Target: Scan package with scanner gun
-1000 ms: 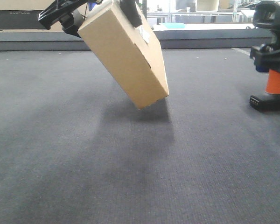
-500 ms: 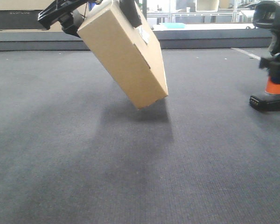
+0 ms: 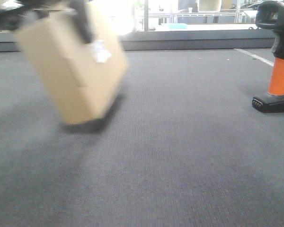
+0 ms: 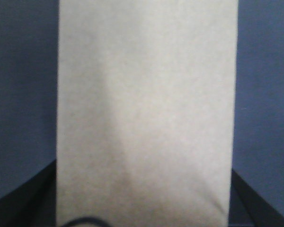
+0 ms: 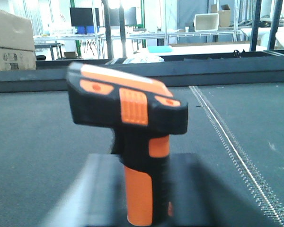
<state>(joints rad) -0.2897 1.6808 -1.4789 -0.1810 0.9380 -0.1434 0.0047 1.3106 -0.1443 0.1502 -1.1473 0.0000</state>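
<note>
Tan cardboard fills my left wrist view: the package [image 3: 71,66], held clamped in my left gripper [image 3: 47,7] and hanging below it, tilted, label outward. The scanner gun [image 3: 277,56] stands upright, well apart. I judge the scan finished; next, my left gripper must set the package down at the left.

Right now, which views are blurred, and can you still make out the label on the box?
Front view: the box is smeared by motion blur, its white label only a pale patch, unreadable; the scanner at the right edge is sharp. Left wrist view: soft, a plain tan face fills the frame, no label showing. Right wrist view: the scanner is slightly blurred, the background clearer.
</note>
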